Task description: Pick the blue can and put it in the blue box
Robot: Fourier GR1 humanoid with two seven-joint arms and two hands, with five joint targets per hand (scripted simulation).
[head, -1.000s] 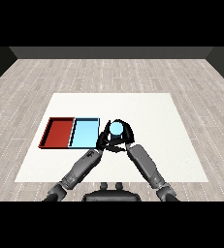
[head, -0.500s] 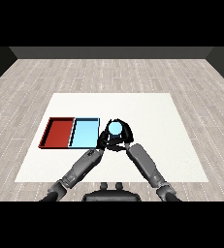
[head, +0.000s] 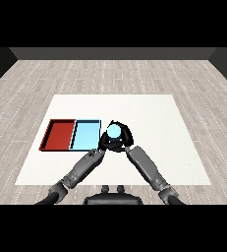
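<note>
Nearest the table's (head: 184, 167) front edge, both grey forearms are reaching inward and meeting at the blue can (head: 114, 131). The right hand (head: 124, 138) is curling round the can's side; the left hand (head: 104, 143) is pressing in beside it, though whether its fingers are bent or straight cannot be made out. The can is sitting just beside the right edge of the blue tray (head: 85, 134), outside its rim. It is likely light, rigid and smooth-walled, so taking it round the middle of the body seems best. It is showing a pale blue round top. Farther left, the red tray (head: 59, 135) is lying alongside the blue one.
</note>
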